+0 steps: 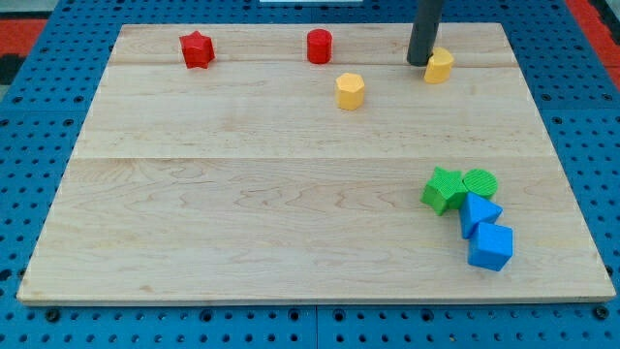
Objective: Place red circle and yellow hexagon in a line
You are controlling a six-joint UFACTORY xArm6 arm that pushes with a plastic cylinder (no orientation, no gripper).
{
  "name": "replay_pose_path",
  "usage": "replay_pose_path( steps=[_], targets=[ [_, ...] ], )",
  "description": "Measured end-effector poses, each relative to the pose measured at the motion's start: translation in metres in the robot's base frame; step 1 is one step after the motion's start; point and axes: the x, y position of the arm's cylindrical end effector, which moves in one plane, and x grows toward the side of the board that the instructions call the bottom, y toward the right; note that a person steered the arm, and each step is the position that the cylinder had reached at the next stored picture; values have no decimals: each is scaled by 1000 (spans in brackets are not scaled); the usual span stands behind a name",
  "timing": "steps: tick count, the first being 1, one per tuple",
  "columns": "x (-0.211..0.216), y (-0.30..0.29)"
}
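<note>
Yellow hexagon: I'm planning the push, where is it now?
The yellow hexagon sits in the view's upper middle, just below and right of the red circle; my tip is farther right, beside the other yellow block.

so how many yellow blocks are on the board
2. A yellow hexagon lies right of the red circle; another yellow block touches my tip at the view's top right. None looks hidden.

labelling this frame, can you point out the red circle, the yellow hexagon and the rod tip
red circle [319, 46], camera view, on its round top face
yellow hexagon [350, 90], camera view, middle of the block, where top face meets front side
my tip [421, 63], camera view, very end of the rod, beside another yellow block [439, 65]
</note>
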Motion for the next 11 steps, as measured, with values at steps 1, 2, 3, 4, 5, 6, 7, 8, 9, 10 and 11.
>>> replay_pose_path(
  steps=[1, 2, 3, 4, 5, 6, 7, 8, 9, 10, 11],
  targets=[
    [-57, -15],
    [-65, -77],
    [-49, -99],
    [-29, -99],
    [-28, -100],
    [-59, -123],
    [-61, -163],
    [-34, -162],
    [-39, -164],
    [-60, -152],
    [-42, -132]
  ],
)
